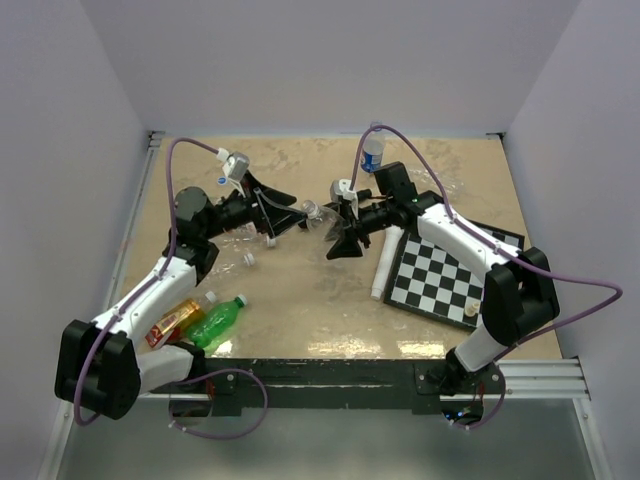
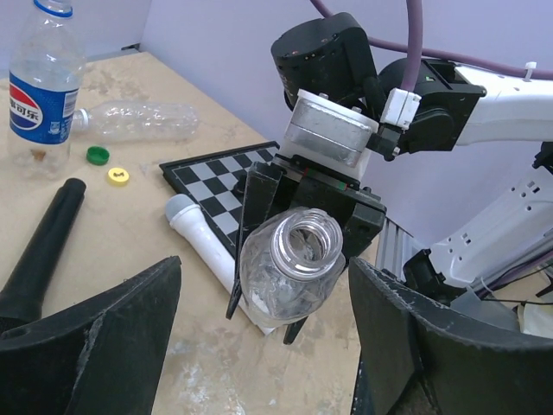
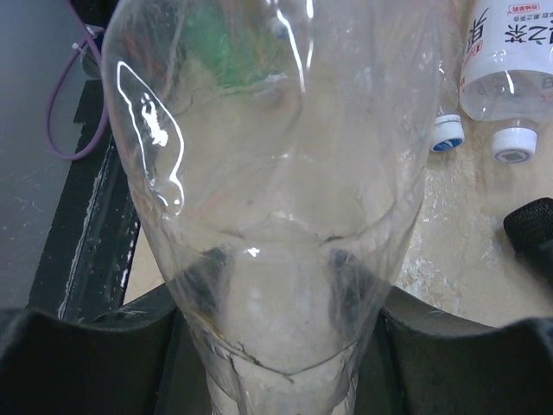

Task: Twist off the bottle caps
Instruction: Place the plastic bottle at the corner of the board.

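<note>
My right gripper is shut on a clear crinkled bottle and holds it above the table, its neck turned toward the left arm. The neck is bare and open, with no cap on it. Just short of that neck, my left gripper is open with nothing between its fingers. Loose bottle caps lie on the table: a green cap, a yellow cap and a blue cap.
A Pepsi bottle stands at the back, with a clear bottle lying beside it. A chessboard, a white microphone and a black microphone lie on the table. A green bottle and an orange one lie front left.
</note>
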